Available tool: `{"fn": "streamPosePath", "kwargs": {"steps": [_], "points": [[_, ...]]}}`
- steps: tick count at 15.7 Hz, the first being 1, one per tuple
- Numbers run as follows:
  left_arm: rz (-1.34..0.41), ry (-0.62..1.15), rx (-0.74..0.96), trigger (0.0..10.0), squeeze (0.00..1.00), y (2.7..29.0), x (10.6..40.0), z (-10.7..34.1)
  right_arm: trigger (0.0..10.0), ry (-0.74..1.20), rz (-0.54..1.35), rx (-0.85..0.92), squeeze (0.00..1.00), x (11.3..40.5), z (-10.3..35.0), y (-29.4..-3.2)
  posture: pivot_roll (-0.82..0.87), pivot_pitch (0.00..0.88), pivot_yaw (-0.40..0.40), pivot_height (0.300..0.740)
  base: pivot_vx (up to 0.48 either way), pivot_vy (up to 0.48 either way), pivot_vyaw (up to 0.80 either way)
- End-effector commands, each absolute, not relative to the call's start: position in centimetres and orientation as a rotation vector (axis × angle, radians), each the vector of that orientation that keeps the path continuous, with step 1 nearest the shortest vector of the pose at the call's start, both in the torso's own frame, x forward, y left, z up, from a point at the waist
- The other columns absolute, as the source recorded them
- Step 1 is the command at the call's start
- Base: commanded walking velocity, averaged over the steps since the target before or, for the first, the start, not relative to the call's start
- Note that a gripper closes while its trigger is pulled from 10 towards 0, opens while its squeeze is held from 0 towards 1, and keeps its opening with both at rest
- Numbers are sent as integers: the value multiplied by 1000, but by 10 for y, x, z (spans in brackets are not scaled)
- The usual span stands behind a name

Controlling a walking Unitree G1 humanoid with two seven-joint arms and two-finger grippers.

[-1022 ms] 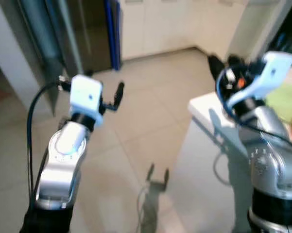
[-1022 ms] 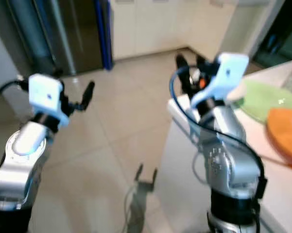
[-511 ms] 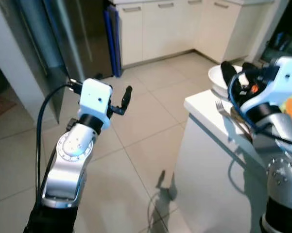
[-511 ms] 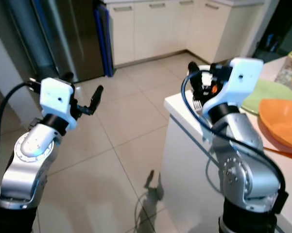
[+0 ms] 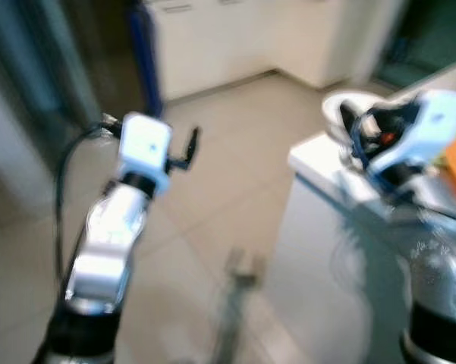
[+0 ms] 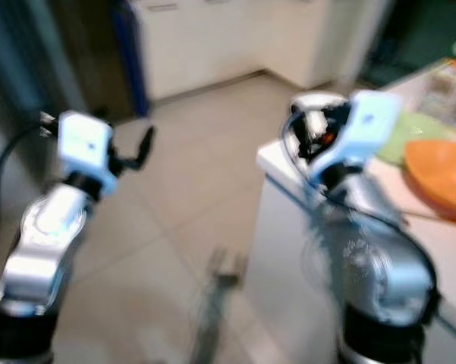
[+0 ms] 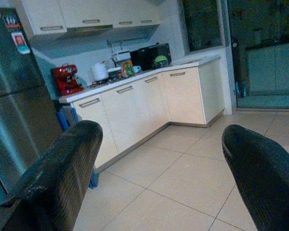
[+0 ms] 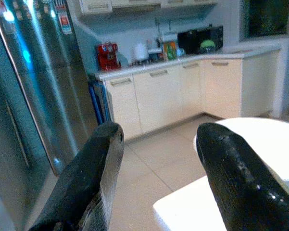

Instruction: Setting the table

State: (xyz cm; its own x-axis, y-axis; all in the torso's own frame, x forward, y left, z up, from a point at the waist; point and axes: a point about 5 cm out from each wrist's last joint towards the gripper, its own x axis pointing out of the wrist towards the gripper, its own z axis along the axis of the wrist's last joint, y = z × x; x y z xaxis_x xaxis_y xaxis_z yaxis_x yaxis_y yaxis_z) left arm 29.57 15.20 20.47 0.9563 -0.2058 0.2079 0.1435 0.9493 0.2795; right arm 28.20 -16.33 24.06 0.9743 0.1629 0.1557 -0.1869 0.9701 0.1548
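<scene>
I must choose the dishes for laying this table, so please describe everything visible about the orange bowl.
The orange bowl looks like a wide, shallow dish in plain, bright orange, possibly plastic, though motion blur hides surface detail. It stands upright on the white table, near the robot's right arm. The frame edge cuts off its far side. A light green plate lies just behind it; whether they touch cannot be told. The right gripper hovers apart from it, nearer the table's corner. Its contents cannot be made out.

A home kitchen: cream cabinets [image 7: 134, 103], steel fridge [image 8: 33, 72], red coffee machine [image 7: 66, 80], microwave [image 8: 200, 39], tiled floor [image 7: 182, 178].
</scene>
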Motion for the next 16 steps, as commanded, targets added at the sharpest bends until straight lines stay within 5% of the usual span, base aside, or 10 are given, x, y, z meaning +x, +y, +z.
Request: {"fn": "streamPosePath", "kwargs": {"steps": [1,16], "points": [[-169,-239,271,10000,0,153,295,206,10000,-141,167,165,0,283,240,-165,-55,0,-13,740,0,409,0],[-130,-181,207,10000,0,159,299,194,10000,-123,34,128,0,288,210,-172,-31,0,-9,740,0,408,-747]]}}
